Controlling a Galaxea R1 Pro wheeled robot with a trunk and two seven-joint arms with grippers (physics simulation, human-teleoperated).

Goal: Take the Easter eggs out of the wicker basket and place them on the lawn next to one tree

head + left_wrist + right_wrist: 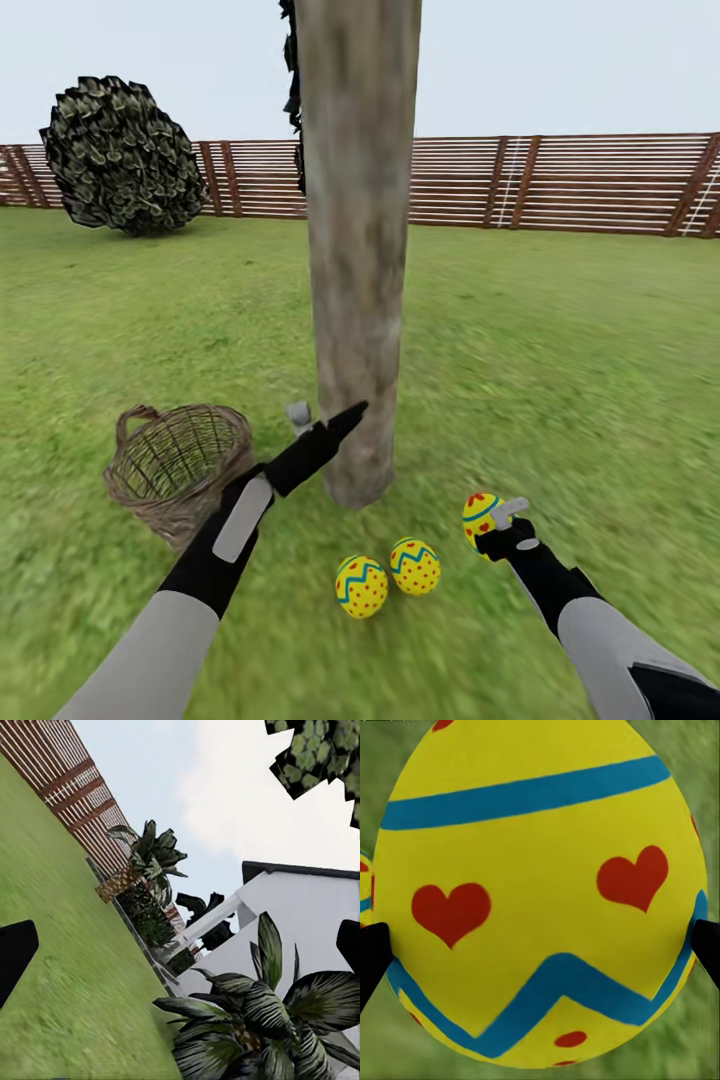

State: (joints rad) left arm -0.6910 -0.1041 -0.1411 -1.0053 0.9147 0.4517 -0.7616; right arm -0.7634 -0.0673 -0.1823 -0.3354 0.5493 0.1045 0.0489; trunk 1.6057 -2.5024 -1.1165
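Yellow third egg sits clamped between right gripper fingers, low over lawn right of tree, near two grounded eggs; left gripper spread, empty.

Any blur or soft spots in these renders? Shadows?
Head view: flat even light, no cast shadows under the eggs or basket; lawn smeared near the bottom edge. Left wrist view: grass blurred, palm leaves sharper. Right wrist view: egg crisp, grass behind soft.

I see a brown slat fence closing off the far end under a pale sky. Left of it, a round dark bush. A white house stands near palms.
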